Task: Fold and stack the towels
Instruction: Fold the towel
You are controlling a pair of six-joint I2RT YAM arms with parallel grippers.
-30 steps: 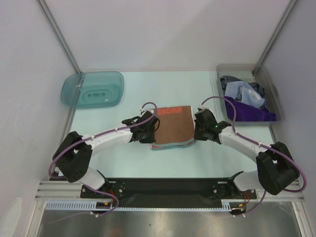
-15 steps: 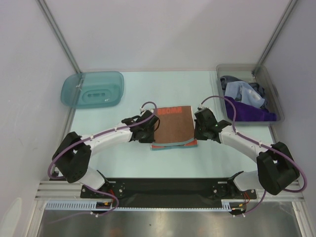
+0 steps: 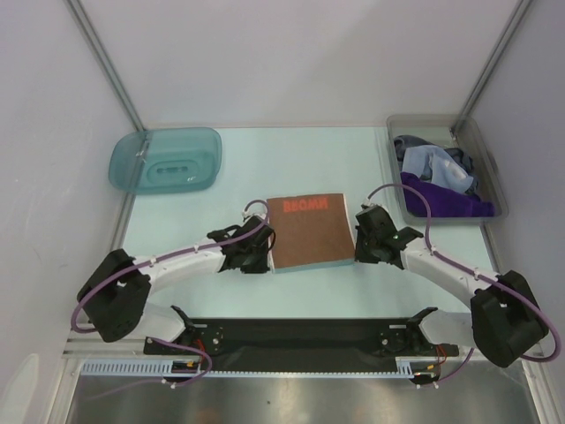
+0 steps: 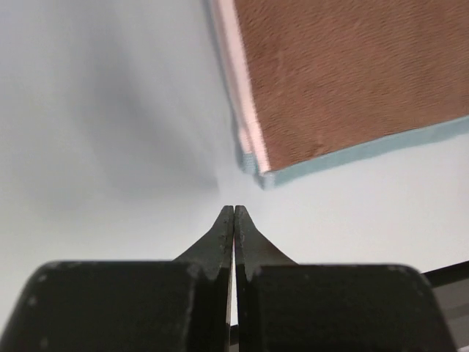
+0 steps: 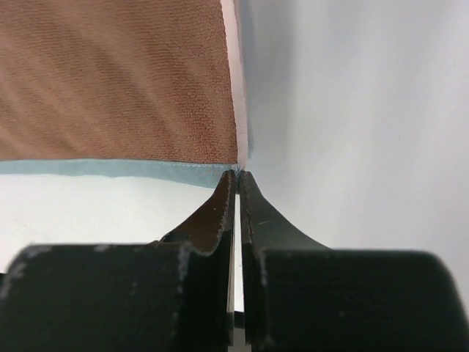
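- Left gripper [image 4: 234,210] has its 2 fingers pressed together with nothing between them. The tips hover low over the table [image 3: 291,155], just short of the near-left corner of the folded towel [image 3: 307,233] and apart from it.
- Well off to the far left of the folded towel sits a teal tray [image 3: 164,159], flat on the table and touching no cloth.
- The folded towel lies flat on the table between the 2 grippers, as a neat rectangle.
  - Its orange-brown face is up, with red print along the far edge.
  - A pale pink edge shows down its left side and a light blue edge along its near side, so layers lie beneath the top face.
- Right gripper [image 5: 238,174] also has its 2 fingers together, with only a hairline slit between them. The tips sit right at the near-right corner of the folded towel, touching it or very nearly. I cannot tell whether any cloth is nipped between them.
- To the far right of the folded towel stands a clear bin [image 3: 422,124] holding loose, crumpled towels.
  - A grey-blue towel [image 3: 437,161] is heaped toward the bin's far end.
  - A purple towel [image 3: 446,203] lies at its near end, the end closer to the folded towel.
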